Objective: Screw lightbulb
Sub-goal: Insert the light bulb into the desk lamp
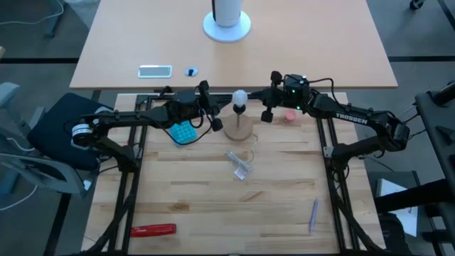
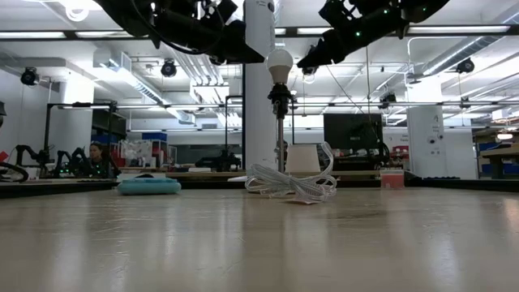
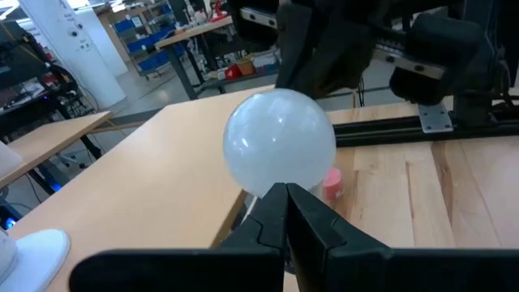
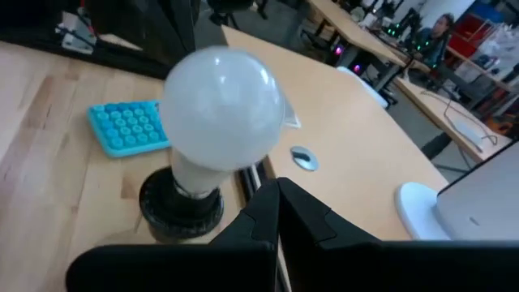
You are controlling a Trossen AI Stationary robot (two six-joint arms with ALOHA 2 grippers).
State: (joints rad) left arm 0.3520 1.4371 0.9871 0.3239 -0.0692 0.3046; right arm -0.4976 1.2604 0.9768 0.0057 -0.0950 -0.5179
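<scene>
The wooden bench [image 1: 213, 206] carries a round wooden disc [image 1: 238, 130] with an upright lamp stem. On its black socket [image 4: 180, 203] sits the lightbulb [image 4: 221, 97], a smooth matte-white globe. The left end effector [image 1: 211, 118] and right end effector [image 1: 269, 108] flank it, fingers pressed together, touching nothing. A turquoise tray [image 1: 183, 132] lies nearby.

In the left wrist view the lightbulb [image 3: 279, 144] hid its own screw base behind the closed fingers [image 3: 284, 219] of the left gripper [image 3: 285, 191]. The pink-red round thing [image 3: 332, 185] beyond the lightbulb showed only in part. In the low view both grippers near the lightbulb [image 2: 280, 63] were cut off by the top edge. The person [image 4: 439, 31] far behind the lightbulb [image 4: 220, 105] was blurred.
</scene>
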